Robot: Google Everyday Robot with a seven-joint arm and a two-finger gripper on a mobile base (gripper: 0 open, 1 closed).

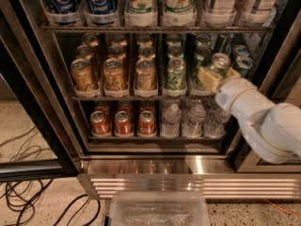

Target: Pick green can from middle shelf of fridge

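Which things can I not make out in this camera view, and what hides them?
Camera view:
Gripper at the right end of the middle shelf: part of the green can is hidden by the wrist.
Top bottles: cut off by upper edge.
Rear cans: covered by front cans.

One gripper is sitting at the right end of the middle shelf, which is carrying nine gold cans, six green cans and two blue cans; six big bottles are standing above.
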